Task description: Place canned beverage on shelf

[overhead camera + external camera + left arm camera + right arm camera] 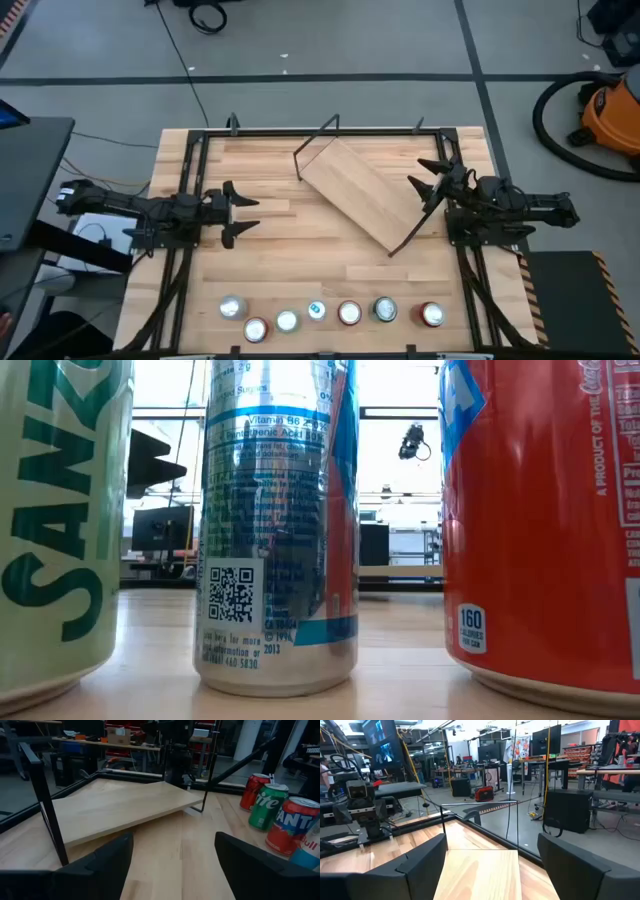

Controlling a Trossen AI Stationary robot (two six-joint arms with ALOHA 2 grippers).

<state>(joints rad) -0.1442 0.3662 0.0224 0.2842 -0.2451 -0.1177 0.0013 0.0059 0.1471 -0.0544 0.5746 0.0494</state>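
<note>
The shelf (360, 190), a light-wood board, lies slantwise on the middle of the slatted tabletop. Its black rod legs (318, 135) stick out at both short ends. In the left wrist view the board (115, 807) sits tilted, its legs rising above it. Several cans (349, 313) stand upright in a row along the table's near edge; they also show in the left wrist view (269, 806) and close up in the low view (275, 520). My left gripper (240, 208) is open and empty left of the shelf. My right gripper (428, 185) is open and empty at the shelf's right end.
Black frame rails (190, 180) run along the table's sides and far edge. An orange vacuum (610, 110) stands on the floor at the far right. A dark screen (30, 180) is left of the table. Bare wood lies between the shelf and the can row.
</note>
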